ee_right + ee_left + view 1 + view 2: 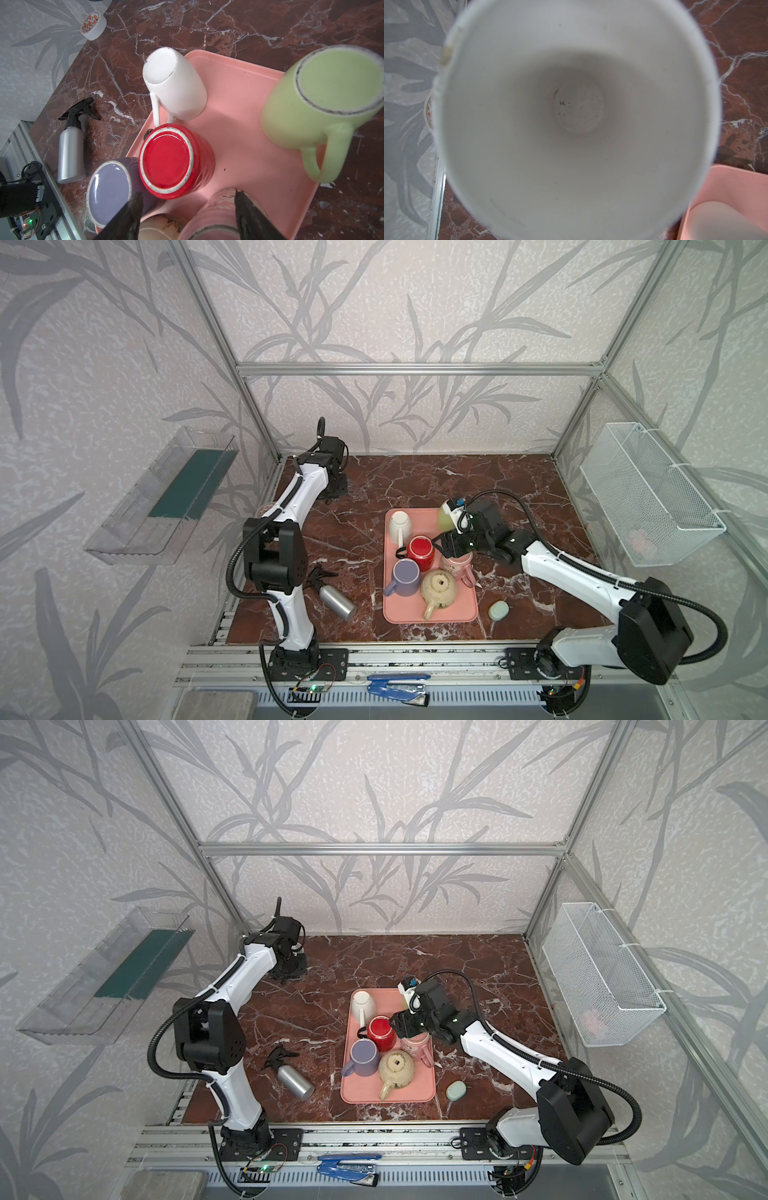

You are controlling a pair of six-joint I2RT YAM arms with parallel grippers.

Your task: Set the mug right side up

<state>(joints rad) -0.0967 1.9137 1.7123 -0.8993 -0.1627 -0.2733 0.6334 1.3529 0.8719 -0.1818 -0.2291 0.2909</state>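
Several mugs stand bottom up on the pink tray [453, 612]: white [400, 522], red [420, 549], purple [405, 577], beige [438, 589], pink [457, 566] and green [324, 93]. My right gripper [440, 543] hangs open just above the tray, between the red mug [166, 160] and the pink mug [216, 209]. One of its fingers [243, 207] is over the pink mug's base, and it holds nothing. My left gripper [334, 485] rests shut at the back left. The inside of a white cup [577, 108] fills the left wrist view and hides the jaws.
A silver spray bottle [334, 599] lies on the marble left of the tray. A small green oval object [498, 610] sits to the tray's right. A tape roll [93, 25] lies by the left wall. A wire basket [648, 493] and a clear shelf [166, 497] hang on the side walls.
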